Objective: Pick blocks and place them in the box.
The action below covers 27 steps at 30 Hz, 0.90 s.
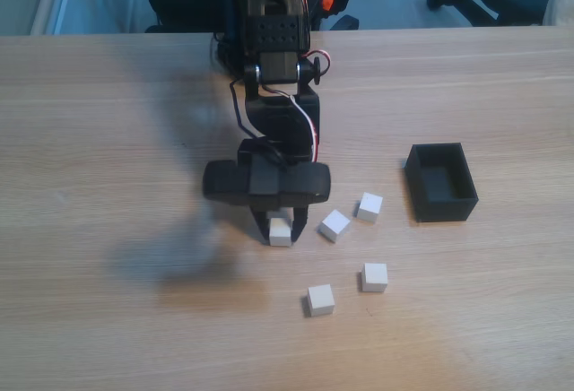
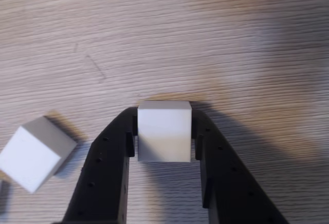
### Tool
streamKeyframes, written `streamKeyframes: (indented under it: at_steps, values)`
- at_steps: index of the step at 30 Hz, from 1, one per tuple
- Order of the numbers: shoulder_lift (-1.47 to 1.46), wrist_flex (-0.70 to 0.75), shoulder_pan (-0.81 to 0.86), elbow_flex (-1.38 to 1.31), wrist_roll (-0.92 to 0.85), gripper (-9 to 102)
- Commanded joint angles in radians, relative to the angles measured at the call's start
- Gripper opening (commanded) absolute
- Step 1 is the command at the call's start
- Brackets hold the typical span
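Fixed view: gripper clamps one white cube; four loose cubes lie between it and the box.

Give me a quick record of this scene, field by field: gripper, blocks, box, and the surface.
gripper: gripper closed around one white block, a finger against each side
held block: at table level in the fixed view
loose blocks: four on the table
box: black box, open-topped, no blocks inside, right of the blocks in the fixed view
surface: wooden table
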Motion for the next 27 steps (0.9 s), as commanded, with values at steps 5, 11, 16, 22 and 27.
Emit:
streamKeyframes:
  at_steps: [5, 11, 16, 22, 27]
  values:
    - [0.235, 0.130, -0.132, -0.021, -0.014, 0]
    - [0.334, 0.362, -0.313, -0.155, 0.060, 1]
    - [0.299, 0.476, -0.449, -0.336, 0.150, 0]
    - [0.206, 0.552, -0.568, -0.495, 0.186, 0]
    - [0.160, 0.569, -0.591, -0.523, 0.201, 4]
